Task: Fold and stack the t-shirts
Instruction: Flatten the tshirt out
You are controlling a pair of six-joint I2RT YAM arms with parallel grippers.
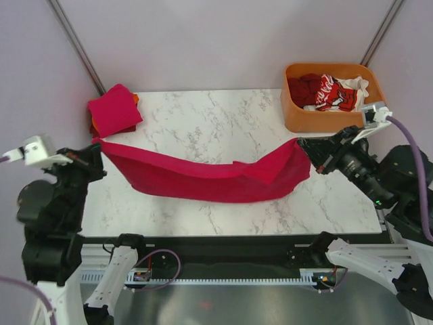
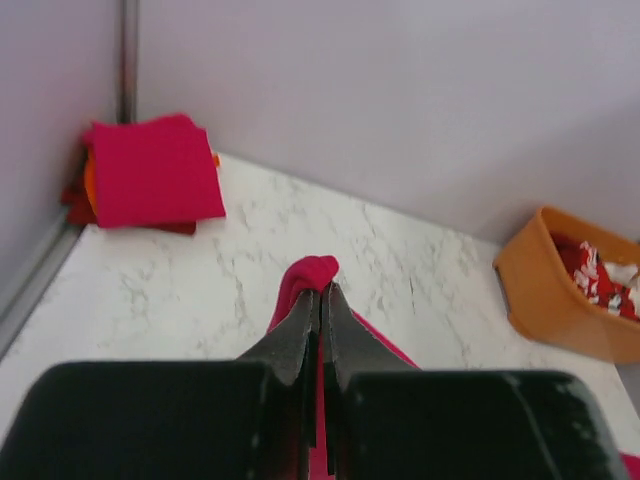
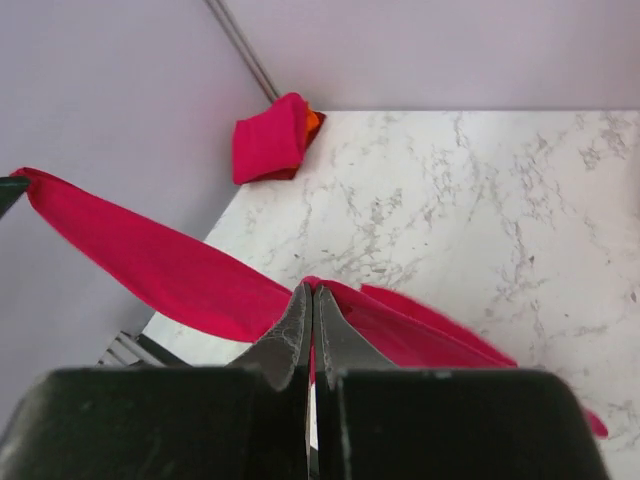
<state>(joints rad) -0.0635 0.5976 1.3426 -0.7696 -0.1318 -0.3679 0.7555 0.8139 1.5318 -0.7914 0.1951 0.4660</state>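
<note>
Two ends of one long crimson cloth t-shirt (image 1: 203, 179) pinched tight: one in the left gripper (image 1: 98, 143), the other in the right gripper (image 1: 302, 144), jaws closed on the fabric. Sags between them over the white marble table (image 1: 203, 118). At the back left corner, a folded stack of pink-red cloth shirts (image 1: 114, 108); at the back right, a rigid orange plastic tub (image 1: 298, 118) holding crumpled red and white shirts (image 1: 333, 91).

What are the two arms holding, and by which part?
One crimson t-shirt, stretched between them: the left jaws pinch its left end, the right jaws its right end.
</note>
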